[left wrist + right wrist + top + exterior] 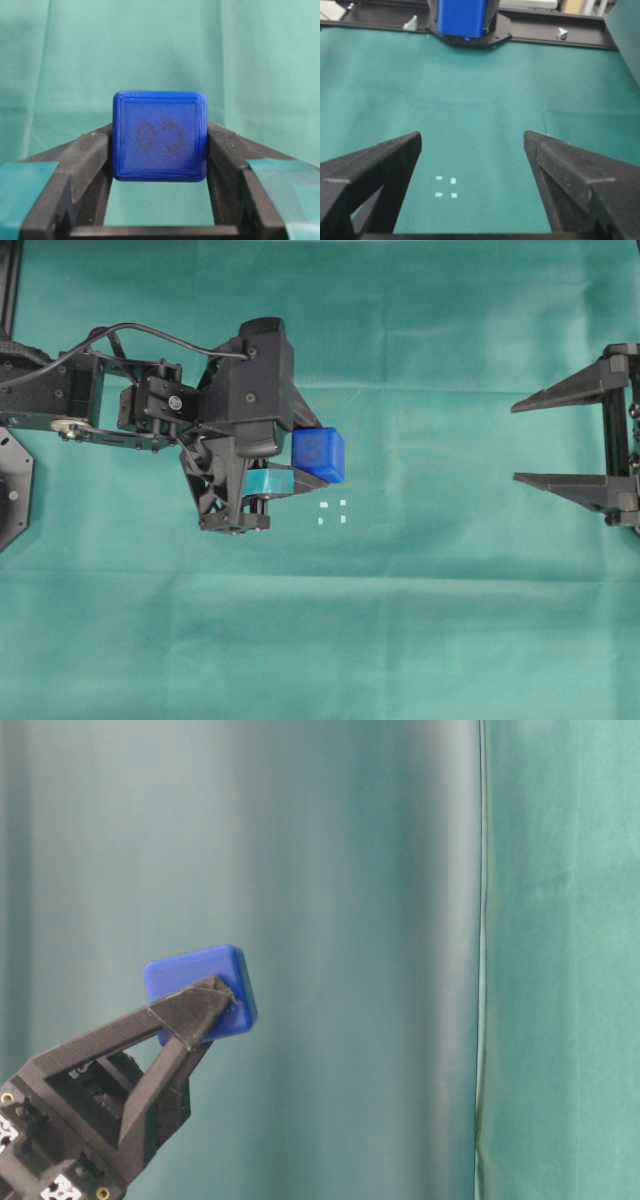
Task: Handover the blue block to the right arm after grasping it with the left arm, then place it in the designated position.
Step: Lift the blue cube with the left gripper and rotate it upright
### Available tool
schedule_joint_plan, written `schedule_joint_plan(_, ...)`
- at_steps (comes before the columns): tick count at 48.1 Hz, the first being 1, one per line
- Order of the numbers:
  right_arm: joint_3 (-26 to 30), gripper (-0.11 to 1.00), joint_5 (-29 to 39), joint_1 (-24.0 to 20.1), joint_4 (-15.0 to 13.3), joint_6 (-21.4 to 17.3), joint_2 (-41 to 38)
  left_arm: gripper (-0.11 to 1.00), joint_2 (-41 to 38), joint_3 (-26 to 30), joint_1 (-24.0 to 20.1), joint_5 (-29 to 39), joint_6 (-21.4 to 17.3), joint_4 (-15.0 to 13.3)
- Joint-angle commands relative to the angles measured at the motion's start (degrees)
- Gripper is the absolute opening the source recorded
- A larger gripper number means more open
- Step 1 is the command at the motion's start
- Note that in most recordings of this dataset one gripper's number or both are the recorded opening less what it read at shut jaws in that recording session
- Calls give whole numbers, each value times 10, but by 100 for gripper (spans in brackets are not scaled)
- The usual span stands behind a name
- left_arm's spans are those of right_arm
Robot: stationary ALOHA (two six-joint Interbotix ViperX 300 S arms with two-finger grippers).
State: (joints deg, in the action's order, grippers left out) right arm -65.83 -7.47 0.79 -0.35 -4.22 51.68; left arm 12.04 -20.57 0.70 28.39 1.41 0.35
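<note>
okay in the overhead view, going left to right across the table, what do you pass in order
left arm → left gripper, shut on the blue block → four white dots of the designated position → open right gripper

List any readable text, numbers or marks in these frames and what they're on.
Blue block, held in the left pincer: a faint dark mark on the face toward the left wrist camera, possibly "03", too smudged to be sure.
Green cloth: four white dots in a square, no text.
Nothing else readable in any view.
</note>
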Motion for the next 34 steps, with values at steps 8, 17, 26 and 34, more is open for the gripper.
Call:
schedule_joint_plan(8,7,93,-4,1,0,1,-2,47,13,13,0,-3,0,1)
schedule_joint_plan(17,8,93,-4,1,0,1,-3,47,14,13,0,-3,0,1)
schedule_joint_plan(26,9,93,-4,1,0,1,-3,47,14,12,0,-5,0,1)
schedule_joint_plan(34,11,93,-4,1,-4,1,-3,47,21,5,0,-20,-1,1)
